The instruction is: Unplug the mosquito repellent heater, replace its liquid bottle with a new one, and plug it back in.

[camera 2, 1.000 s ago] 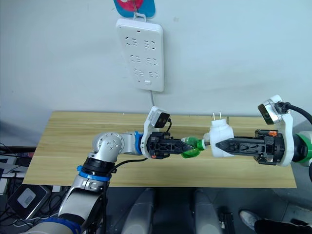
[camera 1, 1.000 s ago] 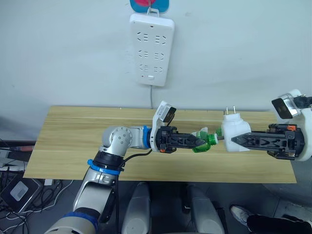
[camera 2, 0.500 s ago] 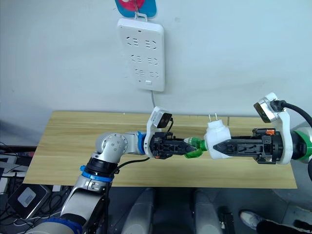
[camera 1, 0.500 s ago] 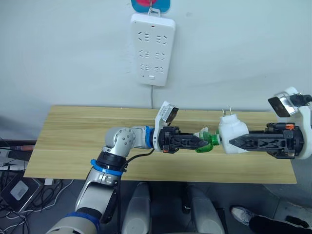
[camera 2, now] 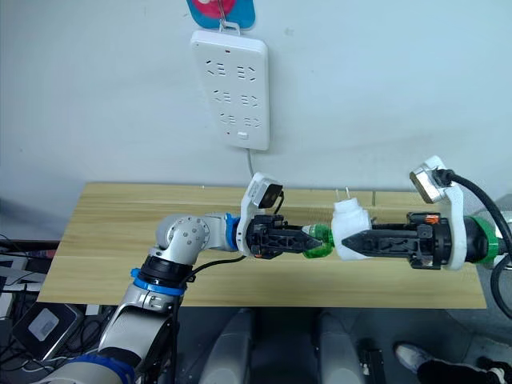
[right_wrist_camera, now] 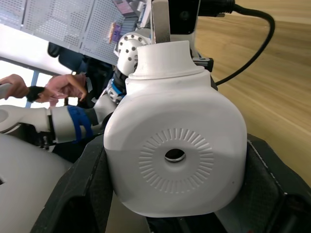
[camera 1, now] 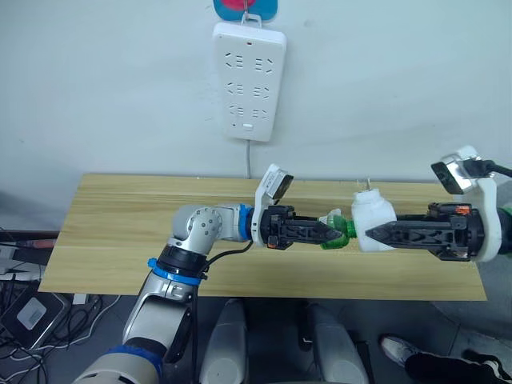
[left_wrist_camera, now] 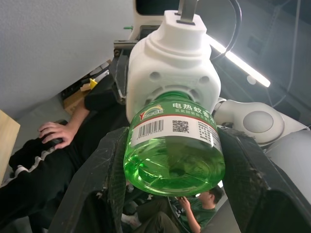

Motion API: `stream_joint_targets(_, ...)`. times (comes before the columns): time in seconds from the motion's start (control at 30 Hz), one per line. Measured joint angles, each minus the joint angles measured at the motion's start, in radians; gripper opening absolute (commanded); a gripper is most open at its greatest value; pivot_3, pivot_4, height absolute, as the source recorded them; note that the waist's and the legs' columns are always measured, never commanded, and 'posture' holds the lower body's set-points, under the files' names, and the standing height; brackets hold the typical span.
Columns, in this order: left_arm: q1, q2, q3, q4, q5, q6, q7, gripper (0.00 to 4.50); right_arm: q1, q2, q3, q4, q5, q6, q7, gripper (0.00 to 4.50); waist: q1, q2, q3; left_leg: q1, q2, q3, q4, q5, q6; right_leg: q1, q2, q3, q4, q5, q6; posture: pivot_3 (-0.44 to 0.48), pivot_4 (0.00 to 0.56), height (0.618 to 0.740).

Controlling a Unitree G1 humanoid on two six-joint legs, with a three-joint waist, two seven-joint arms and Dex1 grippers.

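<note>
Above a wooden table (camera 1: 120, 232), the two arms are meeting in mid-air. The left gripper (camera 1: 330, 233) is clamping the green bottle (camera 1: 338, 234) between its black fingers (left_wrist_camera: 109, 184), one on each side of the bottle's body. The right gripper (camera 1: 374, 236) is clutching the white heater (camera 1: 373, 221) by its sides, well clear of the tabletop. The bottle is sitting with its neck inside the heater's base, so the two parts are touching and lying in one line between the arms.

In the left wrist view the bottle (left_wrist_camera: 174, 145) is showing clear green liquid and a white label with a barcode, a small square code and printed characters, and the heater (left_wrist_camera: 170, 73) is rising straight beyond it. In the right wrist view the heater (right_wrist_camera: 177, 155) is turning its domed face toward the camera, a ring of fine ribs around a small centre hole, with a metal prong (right_wrist_camera: 160, 22) standing up from its far end.

A white power strip (camera 1: 249, 80) is hanging on the pale wall behind the table, its cord (camera 1: 249, 158) dropping toward the table's rear edge; the heater is hanging well apart from it. People are sitting in the background of the wrist views, a hand (left_wrist_camera: 54, 132) resting on dark trousers.
</note>
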Motion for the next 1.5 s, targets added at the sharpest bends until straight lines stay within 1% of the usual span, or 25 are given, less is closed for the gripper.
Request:
stream_joint_targets(0.4, 0.002, 0.001, 0.022, 0.016, 0.014, 0.0, -0.03, 2.35, -0.044, 0.018, 0.037, -0.019, -0.004, -0.034, -0.035, 3.0, 0.0, 0.0, 0.0, 0.0, 0.0, 0.0, 0.0, 0.0, 0.0, 0.0, 0.0, 0.0, 0.0, 0.0, 0.0, 0.091, 0.326, 0.74)
stream_joint_targets(0.47, 0.002, 0.001, 0.022, 0.016, 0.015, 0.0, -0.032, 2.35, -0.046, 0.018, 0.039, -0.019, -0.004, -0.034, -0.035, 3.73, 0.0, 0.0, 0.0, 0.0, 0.0, 0.0, 0.0, 0.0, 0.0, 0.0, 0.0, 0.0, 0.0, 0.0, -0.001, 0.093, 0.327, 0.74)
stream_joint_targets(0.53, -0.002, -0.015, 0.01, 0.014, 0.015, 0.0, -0.028, 2.35, -0.059, 0.027, 0.059, -0.044, -0.002, -0.034, -0.029, 4.31, 0.001, 0.0, 0.0, 0.0, 0.0, 0.0, 0.0, 0.0, 0.0, 0.0, 0.0, 0.0, 0.0, 0.0, 0.0, 0.093, 0.329, 0.74)
stream_joint_targets(0.57, -0.003, -0.026, 0.001, 0.014, 0.015, 0.001, -0.025, 2.35, -0.061, 0.032, 0.068, -0.059, 0.0, -0.034, -0.029, 4.46, 0.001, 0.0, 0.0, 0.0, 0.0, 0.0, 0.0, 0.0, 0.0, 0.0, 0.0, 0.0, 0.0, 0.0, 0.0, 0.093, 0.329, 0.74)
stream_joint_targets(0.77, -0.009, -0.036, 0.002, 0.016, 0.011, 0.015, -0.004, 2.35, -0.033, 0.046, 0.072, -0.075, 0.0, -0.073, -0.051, 4.46, 0.0, 0.0, 0.0, 0.0, 0.001, 0.0, 0.0, 0.0, 0.0, 0.0, 0.001, 0.0, 0.001, 0.0, -0.001, 0.093, 0.329, 0.74)
stream_joint_targets(0.87, -0.014, -0.044, 0.018, 0.022, 0.01, 0.02, 0.011, 2.35, 0.055, 0.054, 0.065, -0.119, 0.0, -0.101, -0.081, 4.46, 0.0, 0.0, 0.0, 0.0, 0.001, -0.001, 0.0, 0.0, 0.0, 0.0, 0.001, 0.0, 0.001, 0.0, -0.001, 0.093, 0.329, 0.74)
stream_joint_targets(0.97, -0.027, -0.044, 0.034, 0.023, 0.008, 0.02, 0.014, 2.35, 0.127, 0.055, 0.056, -0.152, 0.0, -0.113, -0.078, 4.46, 0.0, 0.0, 0.0, 0.0, 0.0, 0.0, 0.0, 0.0, 0.0, 0.0, 0.0, 0.0, 0.001, 0.0, -0.001, 0.1, 0.33, 0.74)
stream_joint_targets(1.17, -0.034, -0.05, 0.04, 0.039, 0.008, 0.023, 0.014, 2.35, 0.25, -0.002, -0.008, -0.205, 0.0, -0.149, -0.014, 4.46, 0.0, 0.0, 0.0, 0.0, 0.0, 0.0, 0.001, 0.0, 0.0, 0.0, 0.0, 0.0, 0.001, 0.0, 0.0, 0.096, 0.33, 0.74)
stream_joint_targets(1.23, -0.035, -0.052, 0.041, 0.039, 0.008, 0.023, 0.014, 2.35, 0.266, -0.02, -0.019, -0.212, 0.0, -0.149, -0.001, 4.46, 0.0, 0.0, 0.0, 0.0, 0.0, 0.0, 0.001, 0.0, 0.0, 0.001, 0.0, 0.0, 0.001, 0.0, 0.0, 0.098, 0.331, 0.74)
stream_joint_targets(1.27, -0.041, -0.055, 0.041, 0.044, 0.008, 0.023, 0.014, 2.35, 0.361, -0.063, -0.096, -0.213, 0.002, -0.116, 0.032, 4.46, 0.001, 0.001, -0.001, 0.0, 0.0, 0.0, 0.0, 0.0, 0.0, 0.0, 0.0, 0.0, 0.001, 0.0, 0.0, 0.098, 0.331, 0.74)
stream_joint_targets(1.3, -0.044, -0.052, 0.043, 0.047, 0.009, 0.021, 0.013, 2.35, 0.433, -0.1, -0.163, -0.209, 0.001, -0.074, 0.032, 4.46, 0.003, 0.001, -0.001, 0.0, 0.0, -0.001, 0.0, 0.0, 0.0, 0.001, 0.0, -0.001, 0.001, 0.0, 0.0, 0.098, 0.331, 0.74)
stream_joint_targets(1.33, -0.046, -0.047, 0.046, 0.057, 0.011, 0.018, 0.013, 2.35, 0.487, -0.11, -0.239, -0.195, 0.001, -0.036, 0.023, 4.46, 0.002, -0.001, -0.002, 0.0, 0.001, -0.001, 0.0, 0.0, 0.0, 0.001, 0.0, -0.001, 0.0, 0.0, -0.001, 0.102, 0.331, 0.74)
stream_joint_targets(1.37, -0.046, -0.043, 0.048, 0.062, 0.011, 0.018, 0.012, 2.35, 0.507, -0.11, -0.269, -0.186, 0.001, -0.02, 0.015, 4.46, 0.003, -0.002, -0.002, 0.0, 0.0, -0.001, 0.001, 0.0, 0.0, 0.001, 0.0, -0.001, 0.0, 0.001, -0.001, 0.102, 0.331, 0.74)
stream_joint_targets(1.4, -0.046, -0.039, 0.048, 0.063, 0.011, 0.017, 0.012, 2.35, 0.555, -0.1, -0.34, -0.155, 0.0, 0.014, -0.013, 4.46, 0.003, -0.002, -0.002, 0.0, 0.0, -0.001, 0.001, 0.0, 0.0, 0.001, 0.0, 0.0, 0.001, 0.001, -0.001, 0.102, 0.331, 0.74)
stream_joint_targets(1.43, -0.045, -0.034, 0.048, 0.064, 0.011, 0.017, 0.01, 2.35, 0.58, -0.094, -0.38, -0.124, -0.003, 0.038, -0.032, 4.3, 0.003, -0.002, -0.002, 0.0, 0.0, -0.001, 0.001, 0.0, 0.0, 0.002, 0.0, 0.0, 0.001, 0.001, -0.001, 0.102, 0.331, 0.74)
stream_joint_targets(1.5, -0.044, -0.027, 0.048, 0.063, 0.011, 0.019, 0.005, 2.35, 0.583, -0.085, -0.417, -0.058, -0.033, 0.056, -0.057, 3.93, 0.002, -0.002, -0.002, 0.001, 0.0, 0.0, 0.002, 0.0, 0.0, 0.002, 0.0, 0.0, 0.001, 0.001, 0.0, 0.098, 0.33, 0.74)
